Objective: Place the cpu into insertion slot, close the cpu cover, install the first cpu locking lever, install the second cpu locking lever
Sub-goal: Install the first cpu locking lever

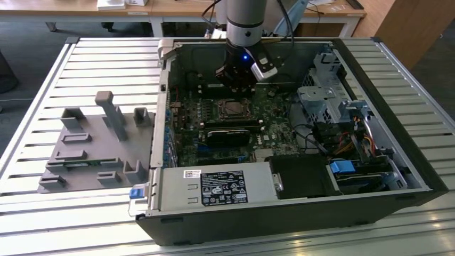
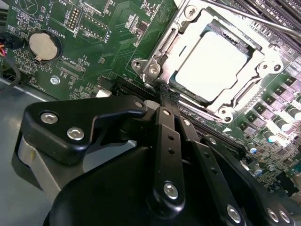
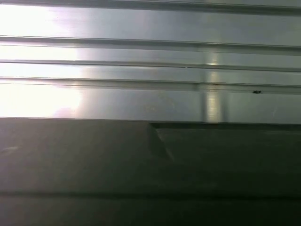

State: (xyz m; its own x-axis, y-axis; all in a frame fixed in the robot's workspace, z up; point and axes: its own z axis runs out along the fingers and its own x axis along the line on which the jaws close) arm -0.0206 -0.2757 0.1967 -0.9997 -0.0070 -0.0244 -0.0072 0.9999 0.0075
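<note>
Exterior view: gripper (image 1: 236,84) tips hidden behind its own black body; jaw state unreadable. Insertion slot (image 1: 232,109) too small to resolve. Second wrist view: cpu cover (image 2: 221,106) cut off at the edge; cpu (image 2: 210,66) glare-washed, possibly seated.

slatted metal table (image 1: 57,69), wooden desks (image 1: 178,8) behind

An open computer case (image 1: 299,160) lies on the table (image 1: 42,74), toward the exterior view's right, with a fixture block (image 1: 92,144) beside it on the exterior view's left. Inside the case the circuit board (image 1: 213,133) lies flat, and the insertion slot (image 1: 233,108) sits on it near the middle. The cpu (image 2: 210,66) lies in the slot, with the cpu cover (image 2: 256,52) down around it. The gripper (image 1: 238,84) hangs just behind the slot, its tips next to the cover's corner in the second wrist view. A power supply (image 1: 217,188) fills the case's near side.
</note>
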